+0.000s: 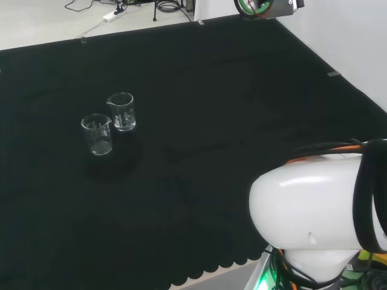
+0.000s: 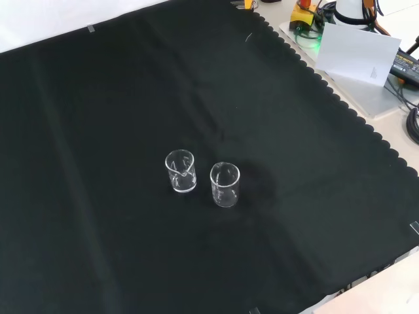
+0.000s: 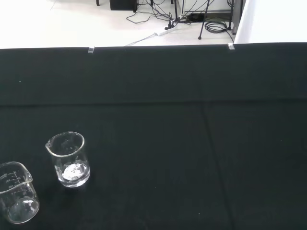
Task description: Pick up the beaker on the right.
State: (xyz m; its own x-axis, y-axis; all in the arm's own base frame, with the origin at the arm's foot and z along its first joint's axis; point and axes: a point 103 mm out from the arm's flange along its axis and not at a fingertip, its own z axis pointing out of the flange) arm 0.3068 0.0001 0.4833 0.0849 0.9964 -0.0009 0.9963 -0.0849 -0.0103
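Observation:
Two small clear glass beakers stand upright and close together on the black cloth, both looking empty. In the head view one beaker (image 1: pixel 122 112) is a little farther off and to the right, the other beaker (image 1: pixel 98 135) nearer and to the left. The front view has the first beaker (image 2: pixel 181 171) on the left and the second beaker (image 2: pixel 224 185) on the right, a narrow gap between them. Both appear in the wrist view too, some way off: the first beaker (image 3: pixel 68 159) with its spout visible, and the second beaker (image 3: pixel 17 193) at the picture's edge.
The arm's white link (image 1: pixel 314 211) fills the head view's lower right. The cloth's scalloped edge (image 2: pixel 340 104) runs along the arm's side, with a white sheet (image 2: pixel 360 52) and cables beyond it. Wide black cloth (image 2: pixel 98 98) surrounds the beakers.

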